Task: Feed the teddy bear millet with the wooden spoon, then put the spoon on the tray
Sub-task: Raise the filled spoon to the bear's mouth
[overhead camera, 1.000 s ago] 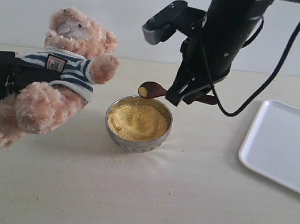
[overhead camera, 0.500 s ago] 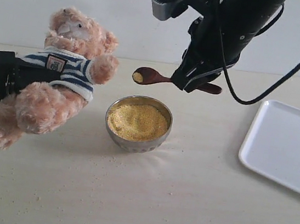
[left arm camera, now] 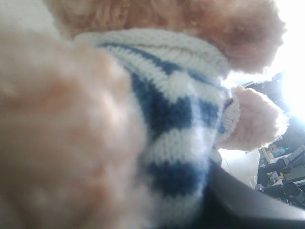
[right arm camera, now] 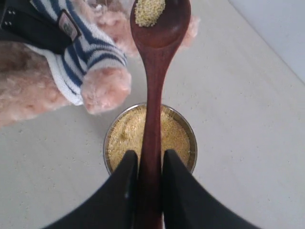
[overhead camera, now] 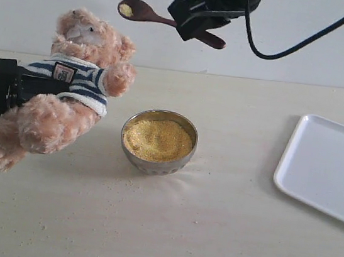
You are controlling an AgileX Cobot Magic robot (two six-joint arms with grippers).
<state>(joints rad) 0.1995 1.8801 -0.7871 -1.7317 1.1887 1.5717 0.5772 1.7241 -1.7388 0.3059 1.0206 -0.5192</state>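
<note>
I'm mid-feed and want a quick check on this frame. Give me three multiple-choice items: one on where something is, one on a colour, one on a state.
1. Where is the bowl end of the wooden spoon?
A) in the air, up by the head of the teddy bear
B) lying on the tray
C) dipped in the metal bowl

2. What colours are the bear's shirt stripes?
A) red and white
B) navy and white
C) green and yellow

3. What is the right gripper doing?
A) open and empty
B) shut on the spoon's handle
C) shut on the bear's arm

Answers:
1 A: the exterior view shows it high above the table, clear of the tray and the metal bowl.
2 B: the stripes show dark blue and white.
3 B: the right wrist view shows both fingers pressed against the handle.
</note>
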